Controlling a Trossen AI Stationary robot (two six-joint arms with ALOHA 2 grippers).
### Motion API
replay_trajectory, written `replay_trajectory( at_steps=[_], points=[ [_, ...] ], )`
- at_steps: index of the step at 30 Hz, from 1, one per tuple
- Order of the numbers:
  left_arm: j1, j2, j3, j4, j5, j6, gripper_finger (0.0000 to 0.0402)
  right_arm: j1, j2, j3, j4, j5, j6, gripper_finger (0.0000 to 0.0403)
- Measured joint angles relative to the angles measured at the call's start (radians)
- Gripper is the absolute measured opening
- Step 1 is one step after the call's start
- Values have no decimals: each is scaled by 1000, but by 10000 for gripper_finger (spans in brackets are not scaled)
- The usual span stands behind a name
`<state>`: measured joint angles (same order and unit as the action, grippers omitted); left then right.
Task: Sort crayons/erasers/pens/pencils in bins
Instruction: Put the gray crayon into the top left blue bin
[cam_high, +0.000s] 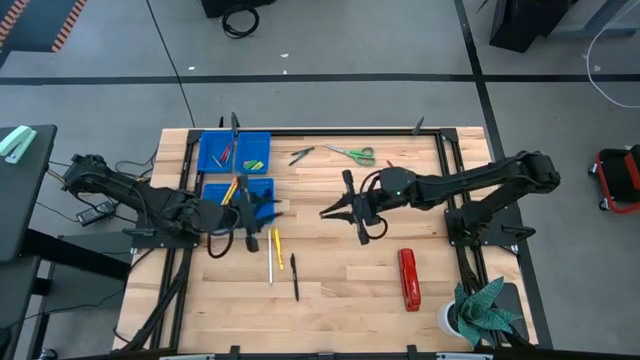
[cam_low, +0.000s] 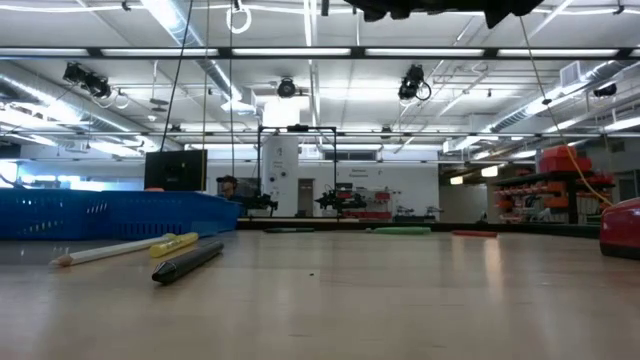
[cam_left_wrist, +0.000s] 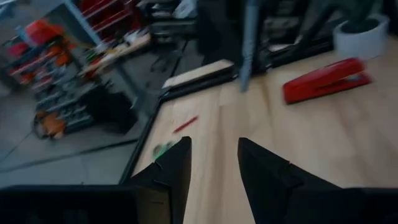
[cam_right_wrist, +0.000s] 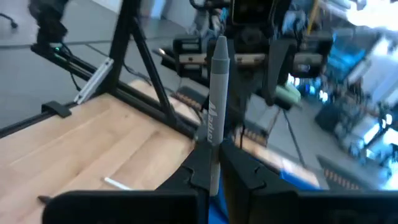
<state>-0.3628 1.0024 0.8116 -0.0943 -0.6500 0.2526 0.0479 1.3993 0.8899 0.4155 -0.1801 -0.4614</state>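
Observation:
My right gripper (cam_high: 340, 210) hovers above the table's middle, shut on a grey pen (cam_right_wrist: 214, 93). My left gripper (cam_left_wrist: 214, 168) is open and holds nothing; it hangs by the blue bins (cam_high: 240, 188) at the left (cam_high: 268, 210). Two more bins (cam_high: 235, 150) behind it hold small red and green pieces. On the wood lie a yellow pencil (cam_high: 278, 250), a white pencil (cam_high: 270, 262) and a black pen (cam_high: 295, 277). The low view shows these same sticks, the white pencil (cam_low: 110, 250) and the black pen (cam_low: 190, 262), in front of a bin (cam_low: 100, 215). My right gripper pinches the grey pen between its two fingers at one end of its barrel (cam_right_wrist: 213, 158). The pen runs on past the fingertips, crosswise to the fingers. It is lifted clear of the table.
A red stapler (cam_high: 408, 280) lies near the front right, with a potted plant (cam_high: 480, 312) at the corner. Green-handled scissors (cam_high: 352, 153) and a dark stick (cam_high: 301, 155) lie at the back. Bare wood stretches between the arms and toward the near edge.

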Motion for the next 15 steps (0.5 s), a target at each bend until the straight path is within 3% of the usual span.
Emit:
replay_trajectory(
  at_steps=[8, 15],
  points=[
    [26, 55, -1, 131, 14, 12, 140, -10, 20, 2, 151, -40, -147, 29],
    [53, 157, -2, 328, 11, -10, 133, -64, 17, 52, 115, -151, -91, 29]
  ],
)
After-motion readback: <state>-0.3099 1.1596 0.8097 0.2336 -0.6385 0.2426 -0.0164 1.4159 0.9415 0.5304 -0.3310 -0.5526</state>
